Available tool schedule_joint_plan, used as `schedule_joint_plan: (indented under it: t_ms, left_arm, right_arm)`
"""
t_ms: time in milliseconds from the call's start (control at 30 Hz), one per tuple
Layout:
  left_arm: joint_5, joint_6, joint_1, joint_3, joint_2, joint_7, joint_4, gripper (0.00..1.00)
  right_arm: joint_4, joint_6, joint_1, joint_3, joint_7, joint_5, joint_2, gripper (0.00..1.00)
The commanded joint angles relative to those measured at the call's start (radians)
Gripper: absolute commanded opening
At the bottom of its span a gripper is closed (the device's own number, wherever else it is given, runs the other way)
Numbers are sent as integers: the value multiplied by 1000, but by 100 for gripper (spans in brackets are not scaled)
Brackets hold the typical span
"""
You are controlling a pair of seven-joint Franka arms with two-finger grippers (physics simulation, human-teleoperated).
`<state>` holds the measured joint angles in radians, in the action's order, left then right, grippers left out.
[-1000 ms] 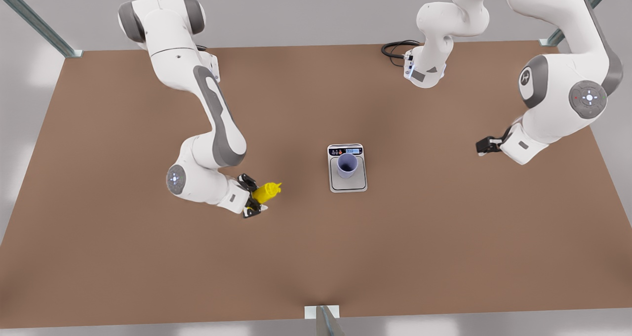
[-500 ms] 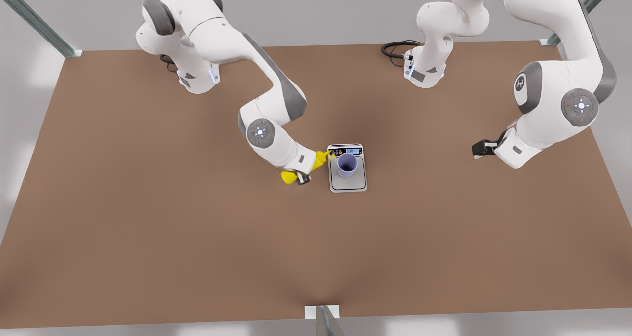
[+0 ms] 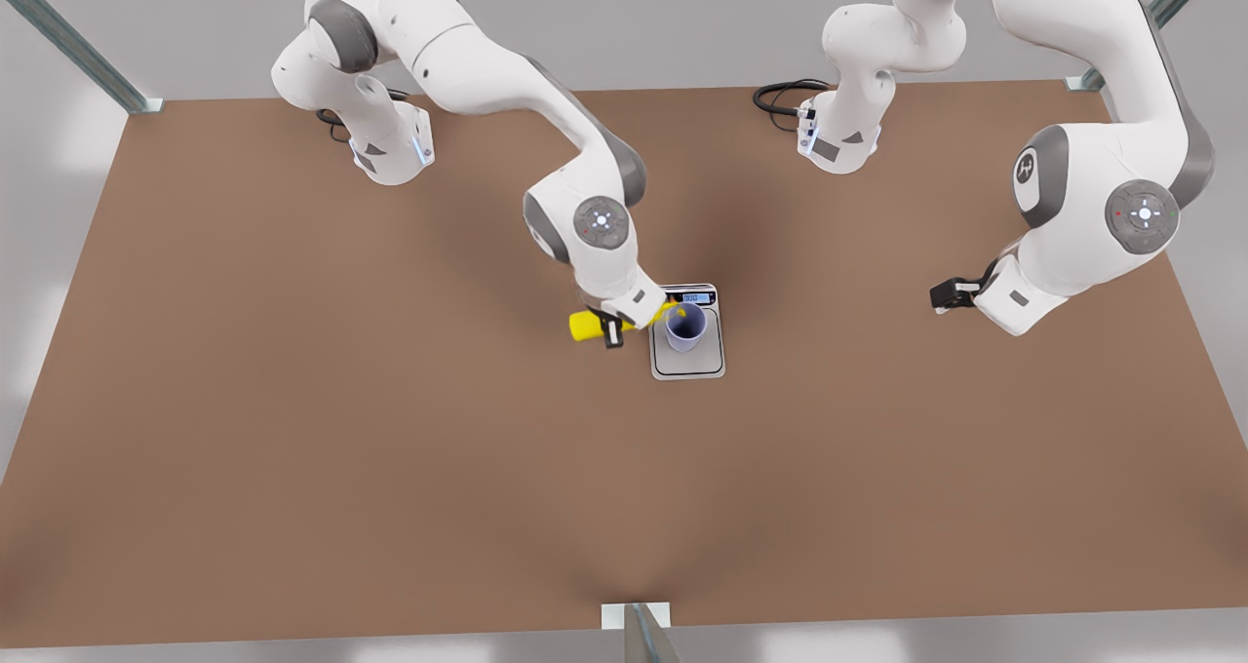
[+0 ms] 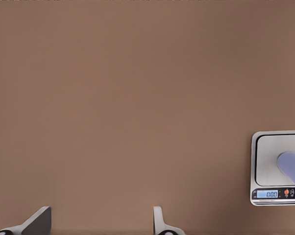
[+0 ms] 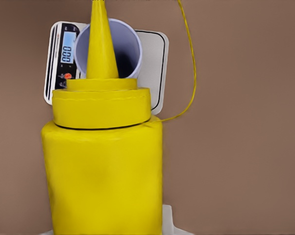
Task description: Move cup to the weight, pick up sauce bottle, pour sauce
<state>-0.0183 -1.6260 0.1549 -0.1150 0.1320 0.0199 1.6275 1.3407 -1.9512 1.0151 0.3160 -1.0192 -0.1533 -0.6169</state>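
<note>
Right gripper (image 3: 616,327): clamped on the sauce bottle (image 3: 589,326), jaws closed to the bottle's width, at the weight's edge on the front view's left
Sauce bottle: tipped almost level, base toward the front view's left, nozzle (image 5: 101,41) over the cup's mouth; thin yellow thread (image 5: 191,68) curving beside the bottle in the right wrist view
Cup (image 3: 685,325): upright on the weight's plate, no sauce seen inside
Weight (image 3: 705,361): flat on the table (image 3: 292,429) near its middle, display strip (image 3: 694,297) on the far side; display lit in the right wrist view (image 5: 67,53)
Left gripper (image 3: 949,294): waiting well apart from the weight, toward the front view's right, holding nothing
Left jaws: wide apart, two pale fingers (image 4: 37,221) over bare table, nothing between them
Left wrist view: weight (image 4: 265,166) and part of the cup (image 4: 292,165) at the frame's edge
</note>
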Motion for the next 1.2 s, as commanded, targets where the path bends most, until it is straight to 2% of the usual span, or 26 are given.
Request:
schedule_joint_plan:
  t_ms: [0, 133, 400, 567, 700, 767, 867, 900, 967, 1000, 1167]
  left_arm:
    - [0, 0, 0, 0, 0, 0, 0, 100]
    - [1, 0, 0, 0, 3, 0, 0, 100]
    - [3, 3, 0, 0, 9, 0, 0, 100]
    - [3, 5, 2, 1, 8, 0, 0, 100]
    - [3, 5, 2, 0, 8, 0, 0, 100]
    - [3, 5, 2, 1, 9, 0, 0, 100]
    - [3, 8, 2, 0, 8, 0, 0, 100]
    - [3, 8, 2, 0, 8, 0, 0, 100]
    - [1, 9, 2, 0, 8, -2, 0, 100]
    - [1, 8, 2, 0, 9, -2, 0, 100]
    - [0, 15, 17, 0, 8, 0, 0, 100]
  right_arm:
    - [-2, 0, 5, 1, 2, 9, 0, 50]
    - [-98, 48, 36, 0, 109, 103, -57, 50]
    - [-100, 63, 46, -5, 205, 192, -69, 50]
    - [-132, 60, -87, -11, 203, -106, -46, 50]
    - [-126, 63, -216, -20, 82, -322, -12, 50]
    - [-124, 64, -294, -87, 54, -333, -4, 50]
    - [-109, 64, -507, -265, -73, -379, -6, 50]
    - [-107, 67, -555, -270, -136, -428, -4, 50]
    - [-104, 69, -707, -411, -203, -437, -6, 50]
    - [-91, 84, -771, -455, -258, -437, -7, 50]
    - [-91, 124, -903, -532, -412, -486, -24, 50]
